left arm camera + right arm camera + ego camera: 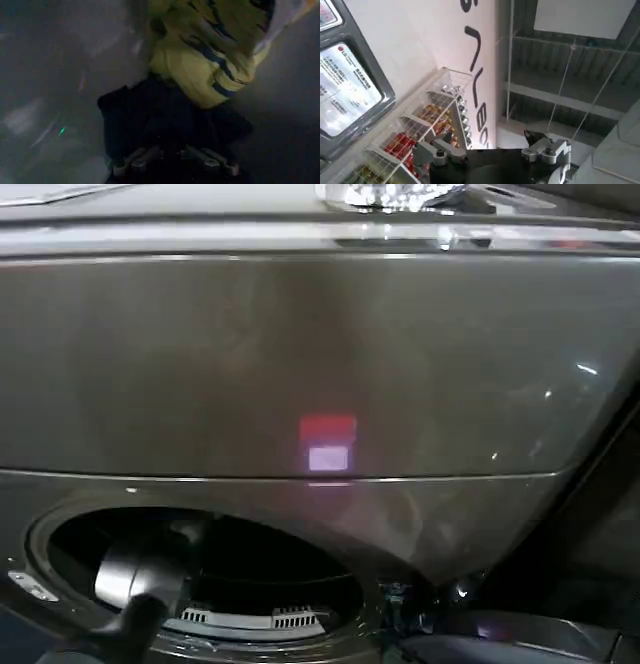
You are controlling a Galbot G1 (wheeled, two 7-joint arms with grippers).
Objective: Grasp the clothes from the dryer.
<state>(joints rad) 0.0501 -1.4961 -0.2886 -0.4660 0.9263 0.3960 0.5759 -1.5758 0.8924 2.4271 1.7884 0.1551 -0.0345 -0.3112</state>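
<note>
The dryer (300, 354) presents a broad bronze-grey front panel with a small red light (328, 429) and a pale patch just below it near the panel's middle. Its round porthole (200, 584) lies open at the lower left corner of the front, dark inside, with a pale slotted strip (250, 618) along the lower rim.

The left arm (135, 589) rises from the lower edge of the head view and passes over the porthole's lower rim into the drum, its rounded dark housing sitting just inside the opening, angled inward and upward.

Inside the drum (45, 75), the left wrist view shows grey curved walls and the clothes (200, 65) bundled together: a yellow-green piece (195, 70) with dark blue stripes lies farther in, and a dark navy-blue piece (150, 115) lies against it, nearer the camera. The left gripper (172, 155) points straight at the navy piece; its fingertips (145, 156) are pressed into the dark fabric, close together. Whether the cloth is actually pinched between them cannot be told.

The right gripper (492, 150) is held up outside the machine, well apart from the porthole, pointed toward a white wire rack (420, 130) of red and gold items beside a grey-framed LG panel (345, 90). Its fingers (440, 152) stand wide apart, holding nothing.
</note>
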